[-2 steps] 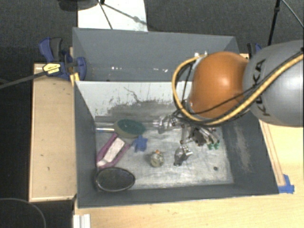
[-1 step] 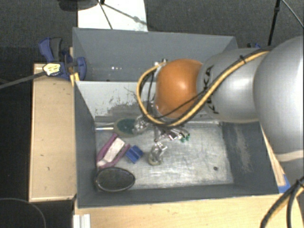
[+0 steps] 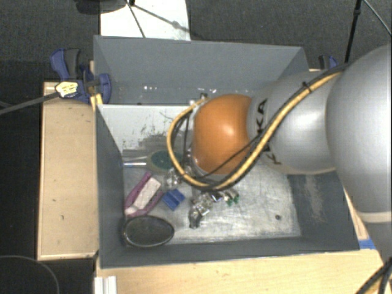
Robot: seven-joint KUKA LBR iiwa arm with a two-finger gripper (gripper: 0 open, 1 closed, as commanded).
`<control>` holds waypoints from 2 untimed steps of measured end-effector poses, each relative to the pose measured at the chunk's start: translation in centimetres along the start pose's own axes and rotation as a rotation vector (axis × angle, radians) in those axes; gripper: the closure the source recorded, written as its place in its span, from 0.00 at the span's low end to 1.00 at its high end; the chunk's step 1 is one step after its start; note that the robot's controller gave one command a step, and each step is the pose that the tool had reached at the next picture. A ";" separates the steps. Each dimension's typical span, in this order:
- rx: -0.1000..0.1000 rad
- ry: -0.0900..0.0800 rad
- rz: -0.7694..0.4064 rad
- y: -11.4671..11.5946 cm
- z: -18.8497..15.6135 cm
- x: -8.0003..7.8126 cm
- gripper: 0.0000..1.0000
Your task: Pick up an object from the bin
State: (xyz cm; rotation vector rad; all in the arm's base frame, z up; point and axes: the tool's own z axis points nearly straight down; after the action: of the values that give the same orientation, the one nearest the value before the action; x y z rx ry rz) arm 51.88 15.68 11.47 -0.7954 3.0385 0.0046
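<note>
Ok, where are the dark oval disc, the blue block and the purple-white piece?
dark oval disc (image 3: 147, 232): camera view, middle of its top face.
blue block (image 3: 174, 199): camera view, its upper face.
purple-white piece (image 3: 143, 194): camera view, its white middle strip.

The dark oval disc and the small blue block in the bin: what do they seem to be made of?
The dark oval disc looks like rubber or matt plastic: a dull grey-black face with no bright glints. The small blue block seems hard plastic: even, strong colour and straight edges. Both are guesses.
</note>
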 end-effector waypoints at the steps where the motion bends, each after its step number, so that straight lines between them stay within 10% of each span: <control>1: 0.008 -0.001 0.107 2.5 4.3 -4.1 0.00; 2: 0.003 -0.008 0.243 -2.5 4.2 1.1 0.00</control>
State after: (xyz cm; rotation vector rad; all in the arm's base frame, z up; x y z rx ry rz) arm 52.15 12.93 7.27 -0.4200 3.1045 0.0037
